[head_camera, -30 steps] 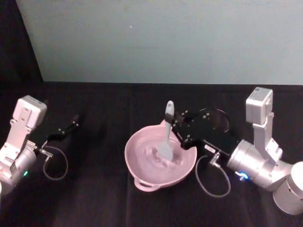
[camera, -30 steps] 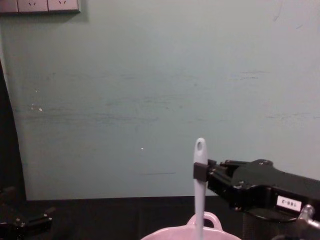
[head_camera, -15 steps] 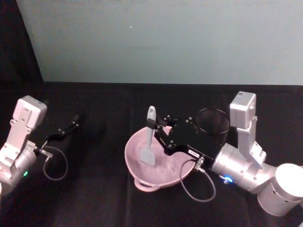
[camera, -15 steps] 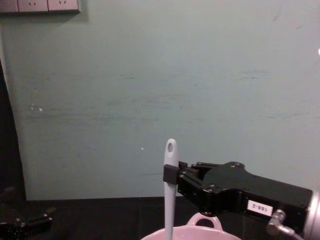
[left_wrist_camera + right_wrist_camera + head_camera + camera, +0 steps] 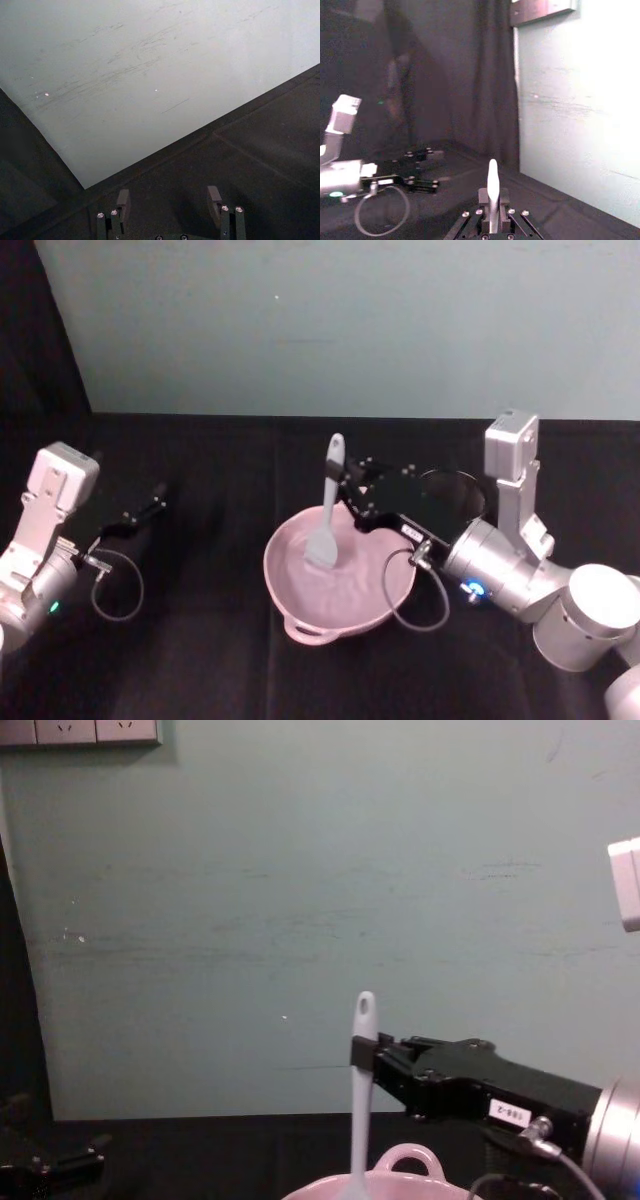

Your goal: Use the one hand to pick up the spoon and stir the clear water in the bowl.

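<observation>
A pale green wall stands behind a table covered with black cloth. On the middle of the table sits the pink bowl, with a loop handle on its near rim and another on its far rim. The water inside can hardly be seen.

The right gripper reaches in from the right, above the far edge of the bowl. Its fingers are pressed together on the upper part of the spoon's handle.

The left gripper rests low at the left side, well apart from the bowl, and its fingers are spread with nothing between them.

A black mesh cup stands behind the right gripper.

The white spoon is almost upright, a little tilted. Its flat blade is down inside the bowl, and the end with the hole points up.
</observation>
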Tool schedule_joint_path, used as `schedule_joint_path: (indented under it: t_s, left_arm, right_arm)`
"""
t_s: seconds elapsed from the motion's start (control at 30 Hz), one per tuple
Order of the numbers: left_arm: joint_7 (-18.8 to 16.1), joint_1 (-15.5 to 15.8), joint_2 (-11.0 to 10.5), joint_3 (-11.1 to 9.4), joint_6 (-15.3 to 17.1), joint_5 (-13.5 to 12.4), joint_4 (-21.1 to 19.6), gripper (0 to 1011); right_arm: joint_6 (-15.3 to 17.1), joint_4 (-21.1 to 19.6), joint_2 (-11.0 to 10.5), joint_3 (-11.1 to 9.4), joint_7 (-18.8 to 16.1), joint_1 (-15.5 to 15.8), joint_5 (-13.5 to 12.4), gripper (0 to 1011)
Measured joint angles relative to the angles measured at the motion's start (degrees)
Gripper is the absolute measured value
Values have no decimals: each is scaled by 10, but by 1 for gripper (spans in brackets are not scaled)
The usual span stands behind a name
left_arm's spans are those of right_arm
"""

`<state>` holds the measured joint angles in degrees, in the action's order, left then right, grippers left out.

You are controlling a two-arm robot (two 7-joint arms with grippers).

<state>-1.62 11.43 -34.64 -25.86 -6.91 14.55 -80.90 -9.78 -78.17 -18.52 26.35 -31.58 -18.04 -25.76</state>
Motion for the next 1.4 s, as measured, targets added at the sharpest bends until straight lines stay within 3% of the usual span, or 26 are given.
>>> schedule_joint_path:
  t_s: [0.37,0.6,1.07,1.23,1.4]
  left_arm:
    - [0,0,0,0,0,0,0,1005]
    - [0,0,0,0,0,0,0,1005]
    - [0,0,0,0,0,0,0,1005]
    - [0,0,0,0,0,0,0,1005]
    - [0,0,0,0,0,0,0,1005]
  right_arm:
    - [-2,-10,-17,-29,16,10,6,119]
    - [-1,-37,-33,-32,16,26,19,119]
    - [-7,-91,-50,-2,-19,53,32,119]
    - [-8,-97,-44,9,-26,53,27,119]
    - [-5,-74,-30,18,-30,36,18,119]
